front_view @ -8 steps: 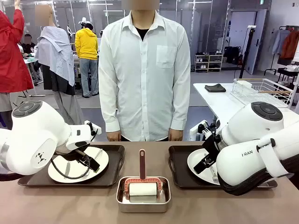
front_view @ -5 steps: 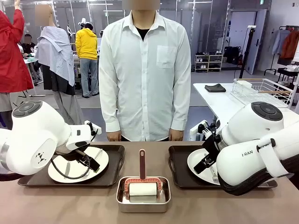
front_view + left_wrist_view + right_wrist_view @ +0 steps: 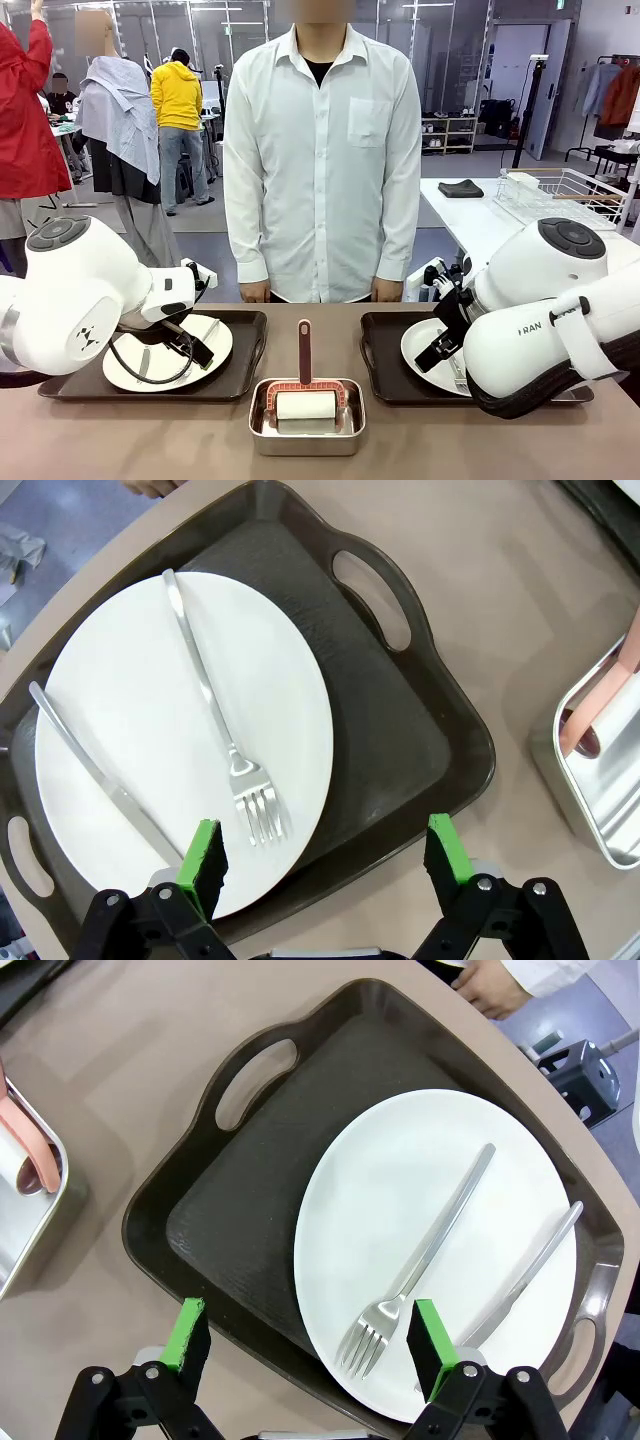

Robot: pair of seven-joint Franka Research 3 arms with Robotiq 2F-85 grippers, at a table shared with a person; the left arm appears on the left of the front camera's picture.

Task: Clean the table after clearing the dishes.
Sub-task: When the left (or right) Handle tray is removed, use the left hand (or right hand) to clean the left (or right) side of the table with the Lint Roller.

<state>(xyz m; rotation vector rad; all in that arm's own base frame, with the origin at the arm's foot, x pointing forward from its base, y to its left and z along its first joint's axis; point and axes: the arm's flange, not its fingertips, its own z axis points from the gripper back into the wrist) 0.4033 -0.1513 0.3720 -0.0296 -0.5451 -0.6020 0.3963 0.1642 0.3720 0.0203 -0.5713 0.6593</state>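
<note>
table (image 3: 180,440): two dark trays, left tray (image 3: 420,740), right tray (image 3: 240,1220) | dishes: two white plates, left plate (image 3: 120,680), right plate (image 3: 380,1180), each with one fork (image 3: 205,685) and one knife (image 3: 100,767) | one steel pan (image 3: 305,442) between trays | left gripper (image 3: 325,850): spread wide, empty, over left tray | right gripper (image 3: 308,1338): spread wide, empty, over right tray

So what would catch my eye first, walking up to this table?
Two white arms: the left gripper hangs open over the left plate, the right gripper over the right plate, each on a dark tray. Between them a steel pan holds a pink-handled roller, and a person in white stands opposite.
</note>
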